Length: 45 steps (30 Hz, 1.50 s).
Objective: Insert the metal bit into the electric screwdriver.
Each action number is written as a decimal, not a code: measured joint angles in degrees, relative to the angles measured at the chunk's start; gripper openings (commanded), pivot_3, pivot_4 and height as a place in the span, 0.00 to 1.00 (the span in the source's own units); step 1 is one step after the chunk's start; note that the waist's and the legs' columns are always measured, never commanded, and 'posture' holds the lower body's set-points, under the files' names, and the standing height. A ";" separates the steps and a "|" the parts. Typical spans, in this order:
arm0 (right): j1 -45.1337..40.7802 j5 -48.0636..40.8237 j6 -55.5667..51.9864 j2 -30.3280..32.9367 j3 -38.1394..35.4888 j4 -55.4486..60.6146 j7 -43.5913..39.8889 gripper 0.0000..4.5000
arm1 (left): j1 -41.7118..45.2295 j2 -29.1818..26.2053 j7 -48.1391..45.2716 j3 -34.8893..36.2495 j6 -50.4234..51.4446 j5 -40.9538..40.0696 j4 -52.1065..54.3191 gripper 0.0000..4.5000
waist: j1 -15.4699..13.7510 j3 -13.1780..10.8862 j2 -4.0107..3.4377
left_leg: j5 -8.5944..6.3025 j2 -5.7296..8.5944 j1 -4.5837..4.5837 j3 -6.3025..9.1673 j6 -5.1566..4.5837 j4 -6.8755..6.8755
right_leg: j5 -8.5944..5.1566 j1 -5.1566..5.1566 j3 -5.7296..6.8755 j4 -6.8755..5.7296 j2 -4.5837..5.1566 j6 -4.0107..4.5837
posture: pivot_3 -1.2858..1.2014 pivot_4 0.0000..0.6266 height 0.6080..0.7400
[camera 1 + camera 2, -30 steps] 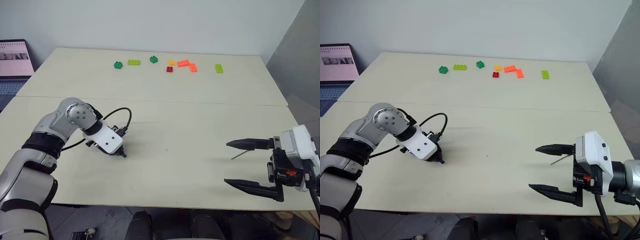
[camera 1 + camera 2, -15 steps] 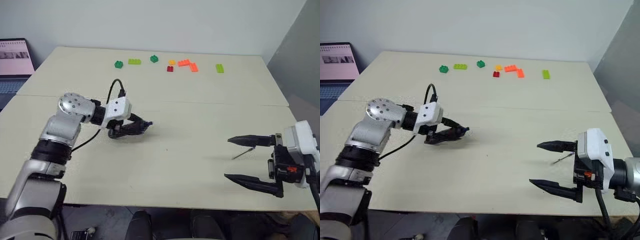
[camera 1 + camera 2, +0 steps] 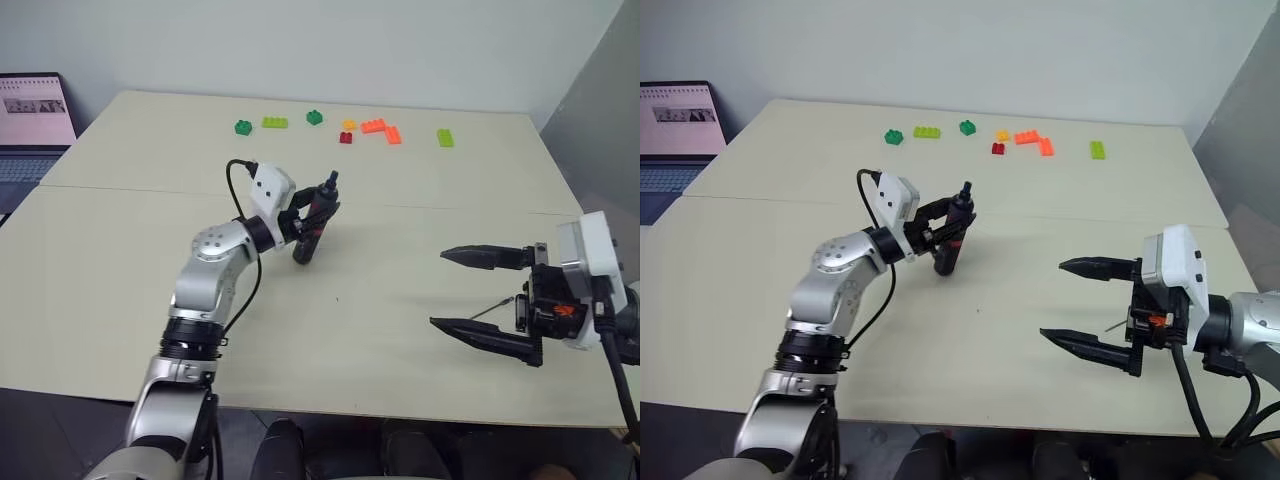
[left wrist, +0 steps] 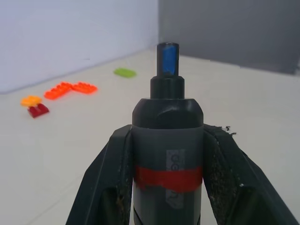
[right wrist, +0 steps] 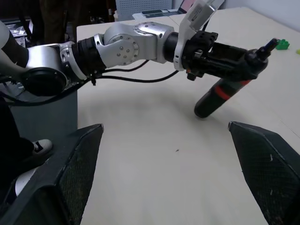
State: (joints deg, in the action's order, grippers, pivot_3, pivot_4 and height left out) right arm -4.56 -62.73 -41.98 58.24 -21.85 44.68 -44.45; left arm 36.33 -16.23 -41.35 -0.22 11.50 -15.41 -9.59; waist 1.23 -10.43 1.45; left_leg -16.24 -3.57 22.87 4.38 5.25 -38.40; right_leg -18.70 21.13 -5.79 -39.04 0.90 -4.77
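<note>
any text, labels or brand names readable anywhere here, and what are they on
Grey print runs along the body of the electric screwdriver, crossing its red band, in the left tool; it is too blurred to read, perhaps starting "GO".
The laptop screen at the table edge shows a page with text, too small to read.
Nothing else carries readable text.

**Screwdriver held tilted over the table**

The left gripper is clamped on the electric screwdriver, which slants with its lower end just above or touching the cream table and its tip raised. Beyond that tip lies a green brick. The right gripper's fingers stand wide apart on the near side of the screwdriver, holding nothing.
</note>
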 measured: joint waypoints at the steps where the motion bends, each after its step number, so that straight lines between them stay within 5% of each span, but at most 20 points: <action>1: -0.30 0.08 0.00 -0.01 0.41 0.02 0.13 1.00 | 0.00 1.01 1.02 0.02 -0.87 0.04 -0.02 0.37 | 0.00 0.00 0.00 | 0.00 0.00 -0.01 0.00 0.00 0.00 | 0.00 0.00 0.01 0.00 0.00 0.00 | 0.52 0.24 1.00; 13: -1.57 0.70 0.00 0.00 0.77 -0.16 0.84 1.00 | -6.19 1.50 3.42 -0.23 -5.80 1.15 2.31 0.37 | 0.33 0.06 -0.09 | 0.01 0.00 -0.14 0.06 -0.01 0.03 | 0.00 -0.13 0.06 -0.01 -0.01 0.00 | 0.52 0.24 1.00; 45: -3.21 7.58 2.48 -0.66 3.61 -3.01 -3.31 1.00 | -11.98 -6.43 1.13 2.08 4.13 -4.78 13.91 0.37 | 0.42 0.06 -0.11 | 0.02 -0.01 -0.52 0.08 -0.02 0.30 | -0.01 -0.44 0.07 0.09 -0.03 0.00 | 0.52 0.24 1.00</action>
State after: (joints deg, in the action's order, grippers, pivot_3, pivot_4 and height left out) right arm -7.76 -55.15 -39.50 57.58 -18.24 41.68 -47.76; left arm 24.36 -22.66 -40.22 1.86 15.63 -20.19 4.32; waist 1.65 -10.38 1.34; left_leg -16.22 -3.58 22.36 4.46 5.23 -38.10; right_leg -18.71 20.69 -5.72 -38.94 0.87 -4.77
